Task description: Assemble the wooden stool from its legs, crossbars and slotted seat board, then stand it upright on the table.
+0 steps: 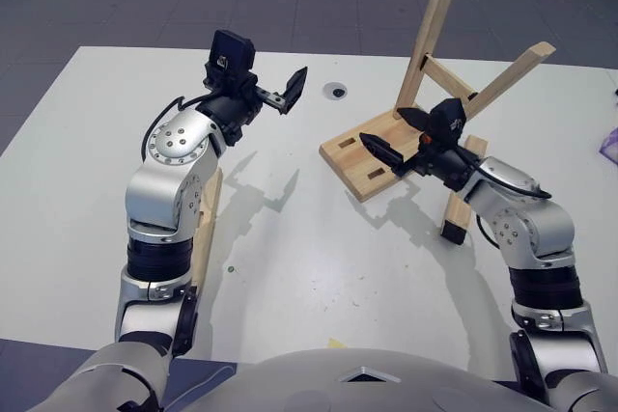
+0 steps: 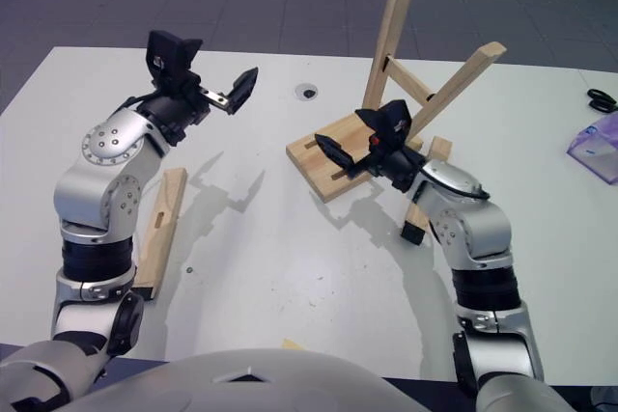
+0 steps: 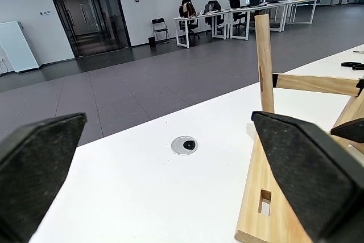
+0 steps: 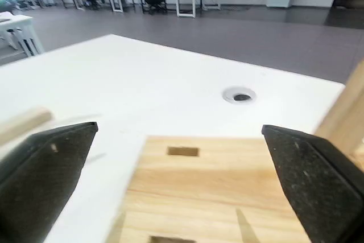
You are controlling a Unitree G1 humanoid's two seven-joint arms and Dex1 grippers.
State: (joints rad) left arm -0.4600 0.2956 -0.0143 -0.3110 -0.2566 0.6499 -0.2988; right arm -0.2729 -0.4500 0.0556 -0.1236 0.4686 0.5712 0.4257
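Note:
The slotted seat board lies flat on the white table, right of centre. Two legs stand up out of its far side, joined by a crossbar. My right gripper hovers open just over the board's near edge, its pads wide apart above a slot. Another leg with a dark end lies under my right forearm. A loose slotted wooden piece lies beside my left arm. My left gripper is raised above the table's far left, open and empty, with its pads spread.
A round cable grommet sits in the table behind the board. At the far right edge are a purple box and black scissors. A small wood chip lies at the front edge.

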